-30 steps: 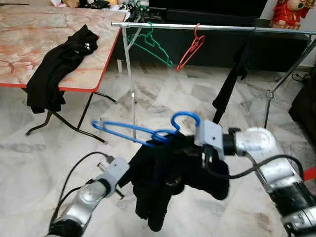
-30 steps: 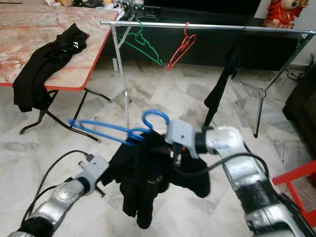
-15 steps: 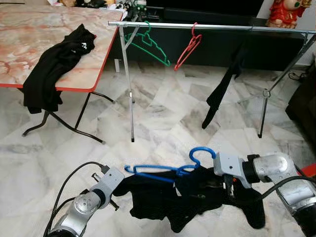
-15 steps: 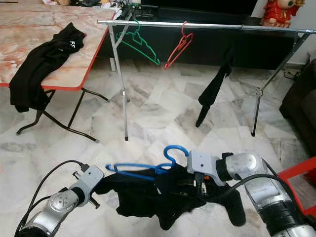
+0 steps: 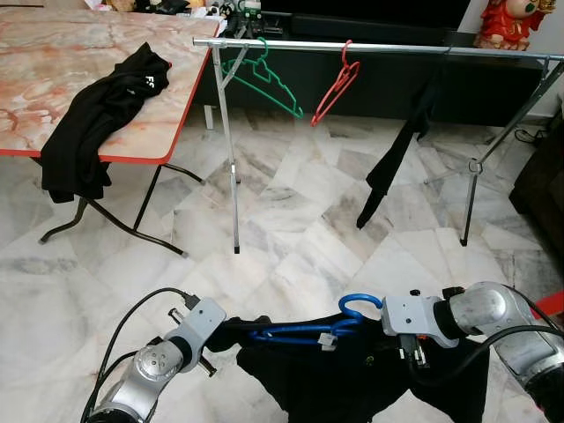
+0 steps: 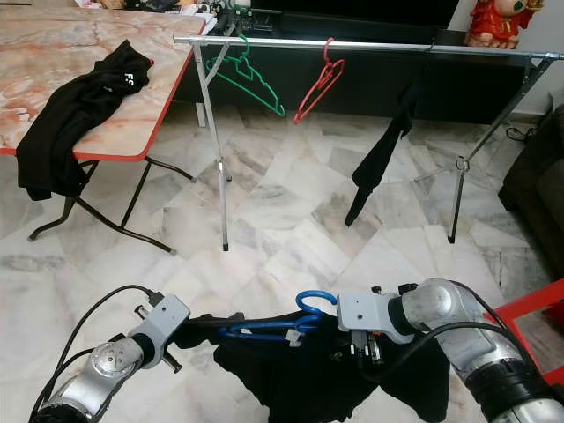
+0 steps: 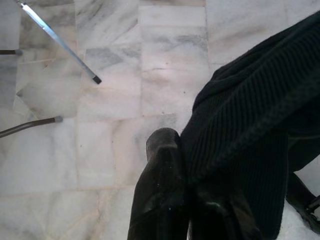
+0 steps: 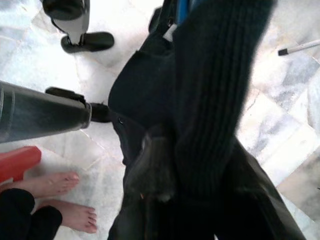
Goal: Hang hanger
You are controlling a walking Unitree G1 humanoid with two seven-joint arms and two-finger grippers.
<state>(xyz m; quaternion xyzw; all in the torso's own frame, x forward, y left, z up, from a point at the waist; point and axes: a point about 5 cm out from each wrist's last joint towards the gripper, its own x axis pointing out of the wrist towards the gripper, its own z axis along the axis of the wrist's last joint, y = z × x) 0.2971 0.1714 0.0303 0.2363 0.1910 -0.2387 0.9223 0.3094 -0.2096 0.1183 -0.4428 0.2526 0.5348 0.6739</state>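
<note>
Low over the pale veined marble floor [image 5: 291, 229], a black ribbed knit garment [image 5: 352, 379] drooped from a thin blue plastic hanger [image 5: 308, 330], stretched between both hands. Left hand [image 7: 192, 200] was clamped on one edge of the cloth; right hand [image 8: 175, 185] was pinched shut on the thick knit near the curved hook. Beyond stood a straight silver metal rail [image 5: 370, 47], well apart from the hanger.
</note>
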